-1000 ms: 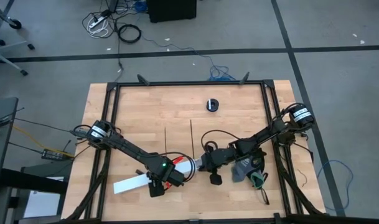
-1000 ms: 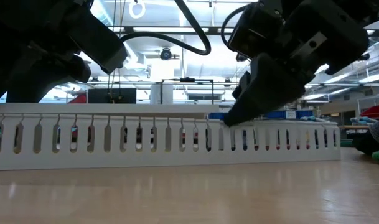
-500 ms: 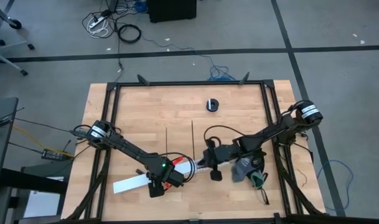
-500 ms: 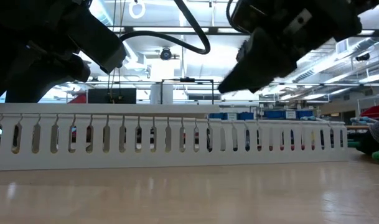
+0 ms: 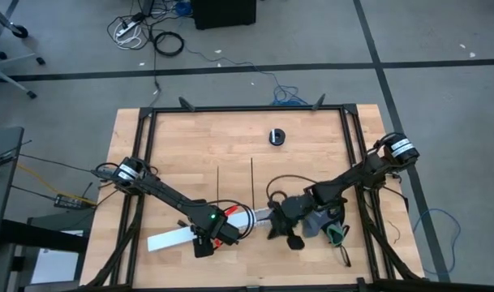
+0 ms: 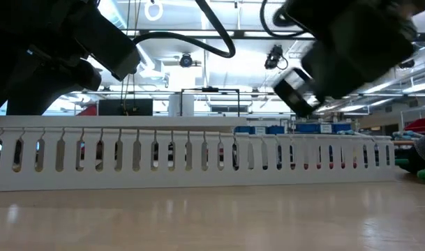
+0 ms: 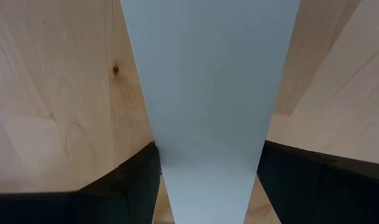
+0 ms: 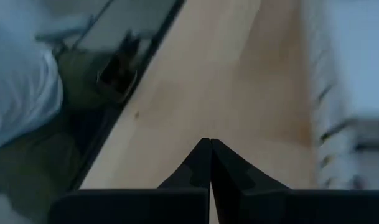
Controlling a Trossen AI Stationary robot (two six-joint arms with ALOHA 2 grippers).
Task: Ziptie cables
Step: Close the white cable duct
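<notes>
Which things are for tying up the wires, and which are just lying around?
For the job: zipties, cables, white channel gripped by the left hand.
Lying about: small black round thing, grey cloth.

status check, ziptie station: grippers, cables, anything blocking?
Left gripper clamped on white channel. Right gripper shut, empty, above the table by the channel's end. Zipties standing up from the channel. Cables not clearly visible.

Slotted channel (image 5: 199,231) on table (image 5: 190,146) near front edge; two zipties (image 5: 251,178) standing up from it.
</notes>
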